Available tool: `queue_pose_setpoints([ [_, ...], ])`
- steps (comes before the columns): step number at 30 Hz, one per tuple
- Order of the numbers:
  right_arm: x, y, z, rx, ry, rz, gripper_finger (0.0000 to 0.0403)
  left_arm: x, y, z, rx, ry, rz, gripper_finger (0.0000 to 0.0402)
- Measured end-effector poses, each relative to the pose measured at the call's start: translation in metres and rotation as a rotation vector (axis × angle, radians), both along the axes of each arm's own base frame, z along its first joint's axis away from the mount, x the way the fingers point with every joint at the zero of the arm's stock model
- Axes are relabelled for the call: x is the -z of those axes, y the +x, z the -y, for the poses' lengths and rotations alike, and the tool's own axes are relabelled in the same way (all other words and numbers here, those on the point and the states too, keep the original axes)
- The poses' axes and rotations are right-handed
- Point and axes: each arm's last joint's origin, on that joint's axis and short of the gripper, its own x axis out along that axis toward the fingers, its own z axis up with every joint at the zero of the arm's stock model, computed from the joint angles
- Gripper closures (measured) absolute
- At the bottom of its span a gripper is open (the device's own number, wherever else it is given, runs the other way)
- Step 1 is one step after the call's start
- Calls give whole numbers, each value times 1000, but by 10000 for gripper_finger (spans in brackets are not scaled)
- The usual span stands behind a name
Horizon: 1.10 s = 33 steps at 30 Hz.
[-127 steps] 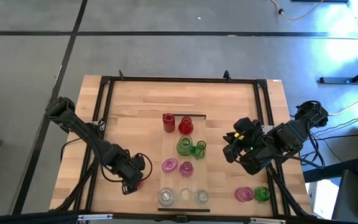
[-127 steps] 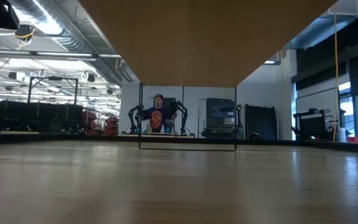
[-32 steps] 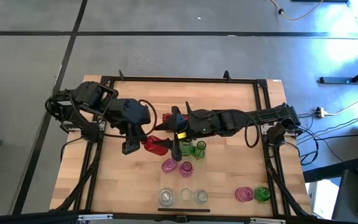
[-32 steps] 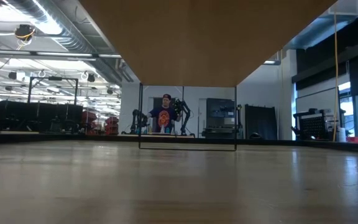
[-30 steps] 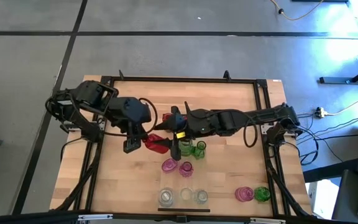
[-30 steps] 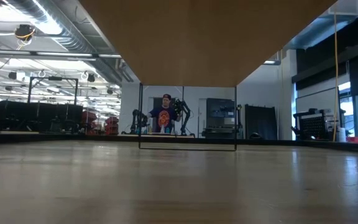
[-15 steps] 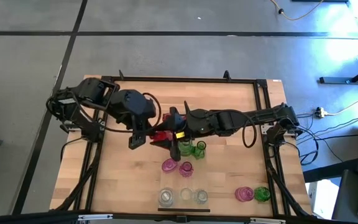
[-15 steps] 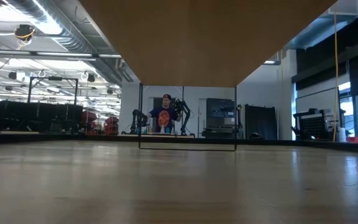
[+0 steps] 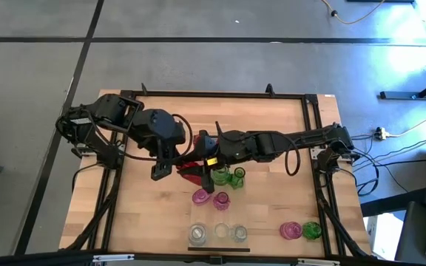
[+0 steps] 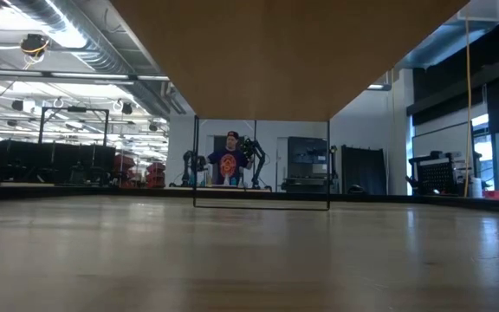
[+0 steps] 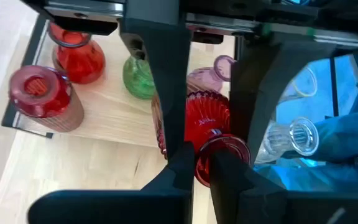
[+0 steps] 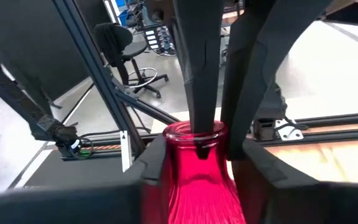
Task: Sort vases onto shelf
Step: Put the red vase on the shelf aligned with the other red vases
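My left gripper [image 11: 202, 167] is shut on a red vase [image 11: 207, 119], which it holds tipped above the shelf's [image 9: 230, 218] far half. My right gripper [image 12: 197, 180] is open, with one finger on each side of that vase's belly [image 12: 194, 186]. In the high view the red vase [image 9: 191, 171] sits between the left gripper [image 9: 170, 167] and the right gripper [image 9: 201, 158]. Green vases [image 9: 219, 176], pink vases [image 9: 202, 196] and clear vases [image 9: 197, 234] stand on the shelf. Two more red vases [image 11: 35, 93] stand at its far end. My left gripper pinches the red vase's mouth rim [image 12: 211, 129], with one finger [image 12: 196, 93] inside the mouth and the other outside. The vase is lifted clear and tipped, mouth toward the table's left. My right gripper: I cannot tell whether its fingers [image 12: 156, 171] touch the belly.
A pink vase [image 9: 291, 230] and a green vase [image 9: 311, 230] stand on the tabletop near the right near corner. A dark metal frame [image 9: 128, 100] runs around the table. The low view shows only bare tabletop and a person far off in the room [image 10: 230, 165].
My left gripper has carried the red vase a little toward the table's right, in between the right gripper's fingers. The right gripper has edged slightly toward the left. The vases on the shelf have stayed put.
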Motion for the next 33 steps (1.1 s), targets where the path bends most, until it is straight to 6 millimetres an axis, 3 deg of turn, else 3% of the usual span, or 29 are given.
queue_pose_setpoints([
  [2, -1, 0, 0, -7, 3, 2, 313, 0, 0, 0, 1, 0, -4, 384],
  [14, -8, 0, 6, 23, 4, 6, 313, -1, -1, 0, -6, 4, 10, 384],
  [21, -9, 1, 6, 31, 19, 11, 313, -2, -1, -2, -3, -5, 13, 356],
  [33, -10, 1, 6, 34, 33, 14, 314, -3, 0, -9, 28, -83, 4, 348],
])
